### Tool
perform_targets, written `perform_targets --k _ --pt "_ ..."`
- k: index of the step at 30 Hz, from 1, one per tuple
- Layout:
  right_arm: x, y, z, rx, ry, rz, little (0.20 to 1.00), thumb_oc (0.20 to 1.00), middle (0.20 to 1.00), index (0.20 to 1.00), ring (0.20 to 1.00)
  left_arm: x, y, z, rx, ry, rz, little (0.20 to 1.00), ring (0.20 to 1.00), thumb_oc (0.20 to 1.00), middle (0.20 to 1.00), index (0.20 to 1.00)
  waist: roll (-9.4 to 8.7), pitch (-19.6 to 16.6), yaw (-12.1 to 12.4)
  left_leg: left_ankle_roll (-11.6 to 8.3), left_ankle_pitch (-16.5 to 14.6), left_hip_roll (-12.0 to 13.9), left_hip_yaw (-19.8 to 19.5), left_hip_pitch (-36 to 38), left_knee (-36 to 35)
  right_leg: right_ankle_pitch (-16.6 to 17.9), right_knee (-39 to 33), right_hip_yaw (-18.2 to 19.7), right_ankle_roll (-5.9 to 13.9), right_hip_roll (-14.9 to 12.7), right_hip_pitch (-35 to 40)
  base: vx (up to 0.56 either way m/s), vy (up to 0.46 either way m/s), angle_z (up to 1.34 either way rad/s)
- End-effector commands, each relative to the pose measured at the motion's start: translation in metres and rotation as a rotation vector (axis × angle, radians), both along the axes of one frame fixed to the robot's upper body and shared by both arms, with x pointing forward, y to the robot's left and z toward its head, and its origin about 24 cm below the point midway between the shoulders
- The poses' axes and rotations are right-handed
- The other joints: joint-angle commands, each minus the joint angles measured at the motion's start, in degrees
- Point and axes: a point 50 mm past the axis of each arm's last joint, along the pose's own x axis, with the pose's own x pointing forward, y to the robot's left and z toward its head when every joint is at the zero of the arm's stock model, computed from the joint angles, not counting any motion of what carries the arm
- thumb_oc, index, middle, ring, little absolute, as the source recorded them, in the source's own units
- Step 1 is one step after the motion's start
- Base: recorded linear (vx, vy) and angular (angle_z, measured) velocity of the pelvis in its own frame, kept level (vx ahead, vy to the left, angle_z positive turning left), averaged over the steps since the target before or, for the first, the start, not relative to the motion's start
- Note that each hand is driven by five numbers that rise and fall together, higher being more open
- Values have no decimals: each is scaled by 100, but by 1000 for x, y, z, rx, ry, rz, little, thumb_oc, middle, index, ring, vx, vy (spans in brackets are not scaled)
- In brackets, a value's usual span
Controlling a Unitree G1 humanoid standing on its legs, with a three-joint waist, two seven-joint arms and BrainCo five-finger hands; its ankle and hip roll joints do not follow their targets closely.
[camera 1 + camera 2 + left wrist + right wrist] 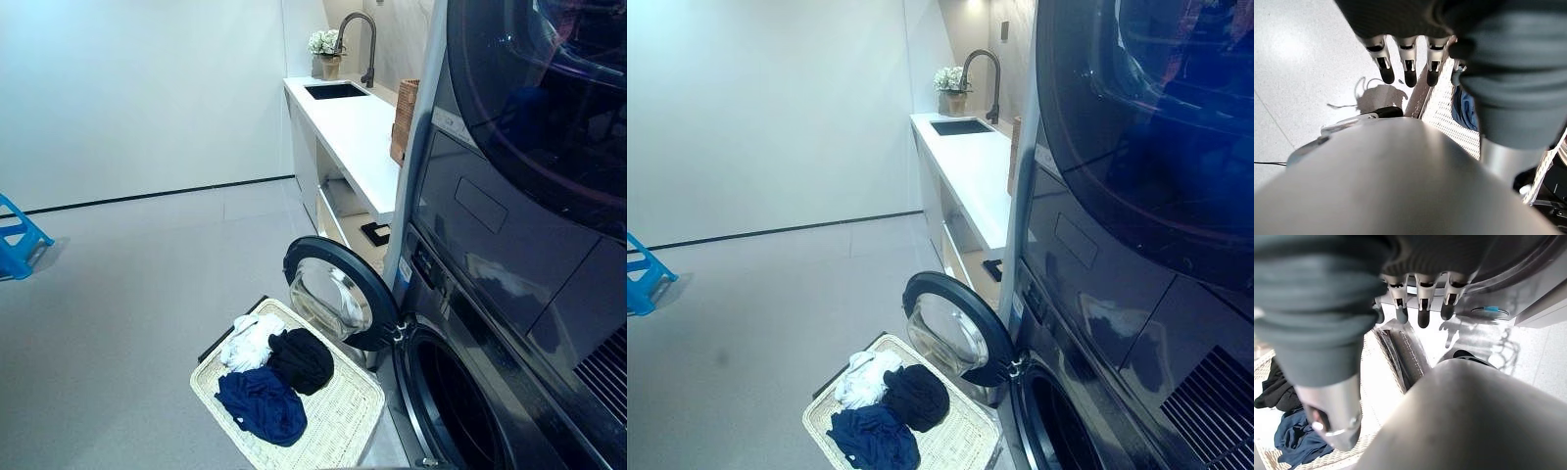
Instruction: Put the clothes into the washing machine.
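Left hand [1408,66] hangs over the floor just outside the basket's rim, fingers straight and apart, nothing in them. Right hand [1422,303] likewise slack and empty, fingers pointing down between the basket and the washing machine's base. All clothes lie in the wicker laundry basket [343,416] on the floor: white garment [245,343] at the 11 o'clock end, black garment [302,360] in the middle, navy garment [263,403] toward 7 o'clock. The washing machine door [338,294] stands open at 1 o'clock of the basket, drum opening [456,406] at 3 o'clock. Risks, as I judge them: the three pieces touch and overlap, so a grab may drag a second one over the rim onto the floor; the open door crowds the basket, and an arm swinging toward the drum could knock it; a loose garment may snag on the drum's lip and hang out.
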Motion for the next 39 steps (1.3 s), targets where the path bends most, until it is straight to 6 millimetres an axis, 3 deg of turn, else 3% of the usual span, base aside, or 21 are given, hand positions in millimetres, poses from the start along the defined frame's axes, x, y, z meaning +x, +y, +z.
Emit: perform_targets --k 1,8,15,24,28,39 --pt "23 25 2 41 -36 61 1000 1000 1000 1000 1000 22 -15 1 8 -53 6 1000 1000 1000 1000 1000 -190 99 -10 502 -630 -649 435 331 39 67 286 319 427 -132 -246 0 0 0" --pt "21 26 1 42 -40 53 1000 1000 1000 1000 1000 16 -5 0 120 -15 83 1000 1000 1000 1000 1000 -199 162 -44 543 -618 -660 382 333 39 -24 497 373 411 -149 -312 23 11 0" --pt "22 25 2 45 -48 50 1000 1000 1000 1000 1000 23 -2 3 169 -70 71 1000 1000 1000 1000 1000 -195 255 -94 560 -628 -655 391 308 39 -39 587 440 433 -161 -397 23 12 0" --pt "36 19 8 35 -105 42 1000 1000 1000 1000 1000 58 7 20 375 -304 128 1000 1000 1000 1000 1000 -170 474 -85 521 -525 -650 496 -33 39 213 317 520 482 -181 -696 -11 28 -2" --pt "55 16 16 26 -172 47 1000 1000 1000 1000 1000 87 13 37 626 -448 -88 1000 1000 1000 1000 1000 -133 743 -143 500 -421 -650 554 -311 39 345 253 640 489 -167 -991 -73 44 -4" --pt "76 5 28 5 -262 44 1000 1000 1000 1000 1000 109 26 50 777 -432 -106 1000 1000 1000 1000 1000 -59 1208 -353 512 -332 -713 695 -651 133 442 358 957 475 -168 -1438 18 68 -11"
